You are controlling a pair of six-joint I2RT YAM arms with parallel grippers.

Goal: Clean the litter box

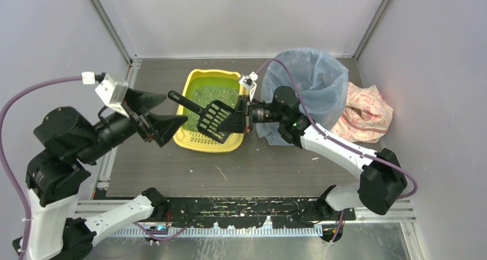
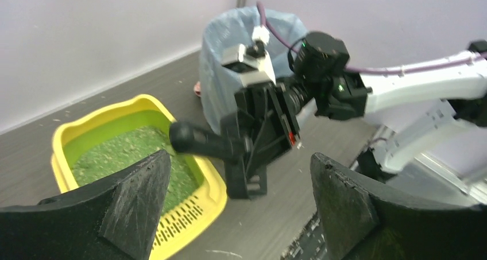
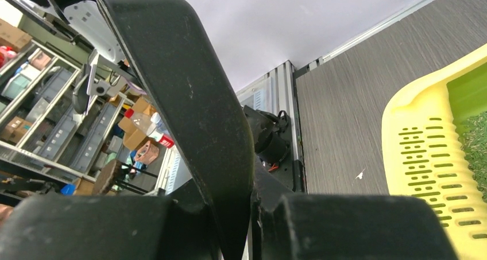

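Holding green litter point(image 1: 215, 94), the yellow litter box point(image 1: 213, 73) shows a slotted end point(image 1: 198, 138).

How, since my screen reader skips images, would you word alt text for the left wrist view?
The right hand holds a black scoop, its handle pointing left over a yellow litter box of green litter; a blue-bagged bin stands behind. The left hand, fingers spread, frames the bottom edge.
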